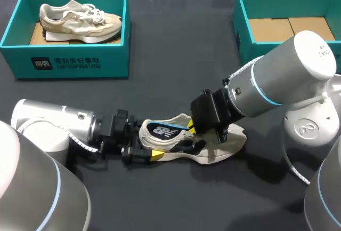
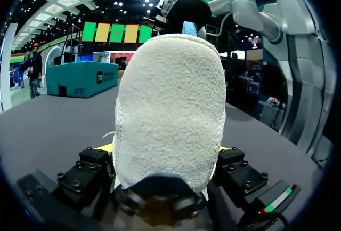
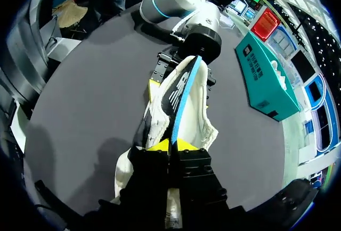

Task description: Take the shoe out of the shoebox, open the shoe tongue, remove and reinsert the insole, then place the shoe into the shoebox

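- Head view: the left box (image 1: 80, 63), well behind and left of the shoe (image 1: 230, 141) on the bench (image 1: 176, 55), holds a pale boxed shoe (image 1: 80, 23). The right box (image 1: 244, 36), well behind and right of the shoe, shows its cardboard floor. The right arm (image 1: 287, 73) cuts off its near corner.
- Same view: the left tool (image 1: 146, 143) is at the shoe's heel and the right tool (image 1: 193, 133) is over its middle. The dark insole (image 1: 160, 131) rises from the opening. The right tool's body hides the laces and tongue.
- Left wrist view: the left tool (image 2: 165, 149) is clenched on the shoe (image 2: 170, 108) at the heel, with a yellow sliver touching each side. The heel hides the rest of the shoe. The right box (image 2: 80, 79) stands far beyond the shoe, its wall hiding the inside.
- Right wrist view: the right tool (image 3: 171, 145) is clenched on the insole (image 3: 181, 89), which stands on edge out of the shoe (image 3: 202, 127). The left tool (image 3: 181, 73) is at the shoe's far end. The left box (image 3: 264, 79) is well beyond the shoe, and only a pale bit of the boxed shoe (image 3: 277, 72) shows over its rim. The right tool covers the shoe's near end.
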`<state>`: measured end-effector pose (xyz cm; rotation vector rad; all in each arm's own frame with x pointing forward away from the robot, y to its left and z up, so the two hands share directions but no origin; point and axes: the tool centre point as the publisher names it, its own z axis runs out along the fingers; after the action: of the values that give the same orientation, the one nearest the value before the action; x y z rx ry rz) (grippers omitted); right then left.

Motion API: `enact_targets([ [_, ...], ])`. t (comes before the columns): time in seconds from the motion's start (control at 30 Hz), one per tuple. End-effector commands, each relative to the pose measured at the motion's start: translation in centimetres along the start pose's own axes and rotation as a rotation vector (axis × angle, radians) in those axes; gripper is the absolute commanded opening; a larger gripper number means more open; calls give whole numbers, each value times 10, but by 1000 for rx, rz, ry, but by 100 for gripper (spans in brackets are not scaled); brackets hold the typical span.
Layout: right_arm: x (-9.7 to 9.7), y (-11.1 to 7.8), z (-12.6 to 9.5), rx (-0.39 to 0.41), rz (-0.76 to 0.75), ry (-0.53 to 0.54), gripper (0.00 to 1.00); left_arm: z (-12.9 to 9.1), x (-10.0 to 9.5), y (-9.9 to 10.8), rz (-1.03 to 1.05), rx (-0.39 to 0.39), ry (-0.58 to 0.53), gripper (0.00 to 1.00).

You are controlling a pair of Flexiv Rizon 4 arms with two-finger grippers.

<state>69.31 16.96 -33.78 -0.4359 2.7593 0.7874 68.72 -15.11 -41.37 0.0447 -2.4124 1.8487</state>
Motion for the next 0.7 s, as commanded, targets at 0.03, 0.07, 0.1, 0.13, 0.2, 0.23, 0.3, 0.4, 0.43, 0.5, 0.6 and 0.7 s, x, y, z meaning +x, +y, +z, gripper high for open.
enact_targets([
  [0.03, -9, 14, -2, 15, -20, 17, 0, 2, 0, 1, 0, -2, 0, 0],
  [0.07, -10, 14, -2, 12, -23, 19, 0, 2, 0, 1, 0, -2, 0, 0],
  [0.1, -10, 15, -3, 12, -24, 20, 0, 2, 0, 1, 0, -2, 0, 0],
  [0.13, -11, 15, -3, 11, -24, 22, 0, 2, 0, 1, 0, -2, 0, 0],
  [0.2, -11, 12, -3, 8, -7, 22, 0, 2, 0, 1, 0, -2, 0, 0],
  [0.23, -10, 10, -3, 5, 0, 20, 0, 2, 0, 1, 0, -2, 0, 0],
  [0.3, -7, 4, -3, -5, 25, 16, 0, 2, 0, 1, 0, -2, 0, 0],
  [0.4, -4, -3, -3, -16, 54, 13, 0, 2, 0, 1, 0, -2, 0, 0],
  [0.43, -3, -5, -4, -18, 64, 11, 0, 2, 0, 1, 0, -2, 0, 0],
  [0.5, 0, -8, -5, -38, 72, 0, 0, 2, 0, 1, 0, -2, 0, 0],
  [0.6, 1, -11, -8, -61, 69, -10, 0, 2, 0, 1, 0, -2, 0, 0],
  [0.7, 1, -12, -11, -87, 50, -18, 0, 2, 0, 1, 0, -2, 0, 0],
])
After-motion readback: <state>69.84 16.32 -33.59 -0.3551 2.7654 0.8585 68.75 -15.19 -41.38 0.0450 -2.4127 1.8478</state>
